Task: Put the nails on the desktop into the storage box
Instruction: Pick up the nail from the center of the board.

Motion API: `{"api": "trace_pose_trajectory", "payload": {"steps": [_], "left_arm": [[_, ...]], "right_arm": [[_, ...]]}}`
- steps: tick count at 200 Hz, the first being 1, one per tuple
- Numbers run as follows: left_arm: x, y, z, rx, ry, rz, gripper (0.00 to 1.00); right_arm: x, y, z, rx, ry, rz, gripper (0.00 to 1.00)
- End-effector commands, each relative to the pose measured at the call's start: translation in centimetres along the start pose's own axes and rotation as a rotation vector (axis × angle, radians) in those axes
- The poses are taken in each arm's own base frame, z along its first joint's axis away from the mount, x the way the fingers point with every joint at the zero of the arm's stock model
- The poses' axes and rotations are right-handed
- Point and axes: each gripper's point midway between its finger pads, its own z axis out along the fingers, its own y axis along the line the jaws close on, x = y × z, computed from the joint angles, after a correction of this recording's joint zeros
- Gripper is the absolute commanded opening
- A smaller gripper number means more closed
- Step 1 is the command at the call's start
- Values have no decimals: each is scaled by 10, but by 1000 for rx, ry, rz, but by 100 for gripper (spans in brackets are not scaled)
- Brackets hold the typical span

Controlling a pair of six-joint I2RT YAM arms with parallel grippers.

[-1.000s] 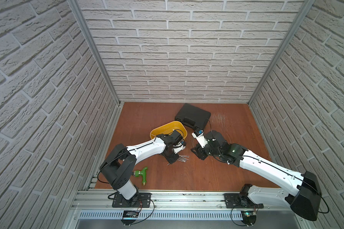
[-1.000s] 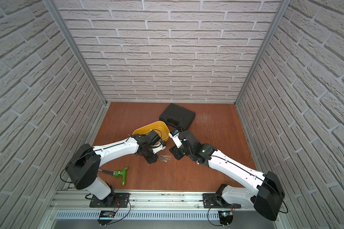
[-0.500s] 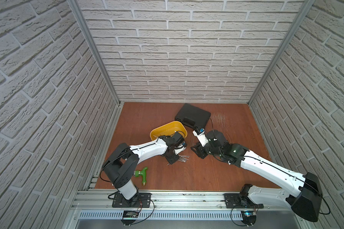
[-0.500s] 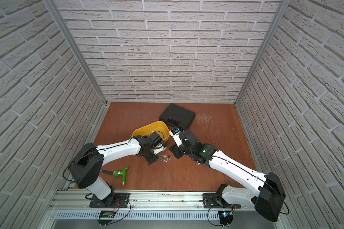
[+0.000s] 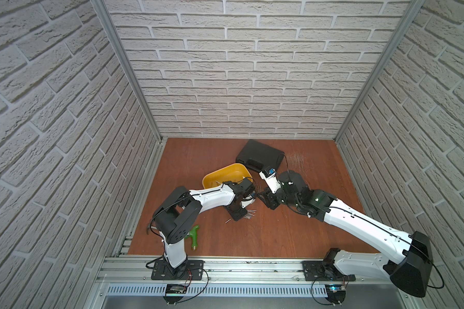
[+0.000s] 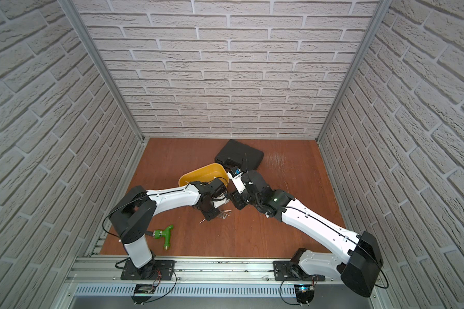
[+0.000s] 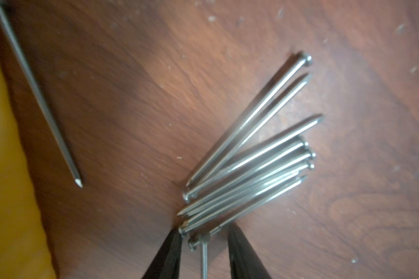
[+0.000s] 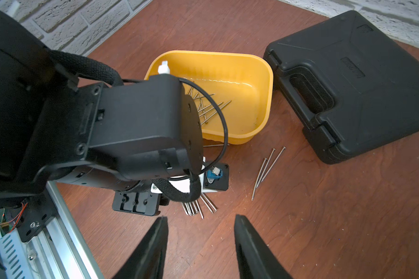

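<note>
nails (image 8: pixel 211 107) lie in the storage box (image 8: pixel 270 79) and on the desktop (image 8: pixel 324 217) before it, case (image 8: pixel 361 79) behind.

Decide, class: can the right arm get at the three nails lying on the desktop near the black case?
Probably yes. The three nails lie on bare desktop just ahead of the right gripper, whose jaws stand open; the left arm works off to one side, not between them.

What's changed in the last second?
The left arm's elbow swung toward the middle; the left gripper stayed low and open over the bunch of thin silvery metal nails on the reddish-brown wooden desktop. The right gripper, open and empty, edged slightly backward. Nothing grasped or released. Yellow plastic storage box, black moulded case: unmoved.
</note>
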Motion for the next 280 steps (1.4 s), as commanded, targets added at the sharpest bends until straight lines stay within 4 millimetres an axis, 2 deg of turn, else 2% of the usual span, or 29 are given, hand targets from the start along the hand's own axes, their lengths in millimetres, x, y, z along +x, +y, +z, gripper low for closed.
{"api": "trace_pose_trajectory", "payload": {"steps": [1, 35, 61, 119, 171, 206, 247, 263, 280], "left_arm": [[10, -5, 6, 20, 56, -19, 34], [16, -6, 3, 28, 73, -25, 26], [16, -4, -1, 25, 81, -14, 13], [16, -2, -15, 11, 60, -16, 10], [-4, 6, -49, -12, -43, -33, 1], [-13, 14, -76, 10, -141, -109, 1], [-16, 18, -95, 67, -239, -180, 0], [-18, 21, -103, 77, -287, -204, 0], [-21, 23, -108, 82, -313, -221, 0]], "right_arm": [[-3, -4, 0, -8, -34, 3, 50], [4, -10, 7, -7, -34, 28, 49], [3, -10, 14, -14, -38, 47, 49], [2, -10, 19, -15, -32, 56, 49], [2, -10, 22, -16, -32, 78, 49], [5, -17, 20, -2, -30, 126, 49], [16, -16, 23, -21, 10, 163, 49], [20, -16, 26, -41, 36, 228, 49], [24, -19, 32, -66, 87, 382, 49]]}}
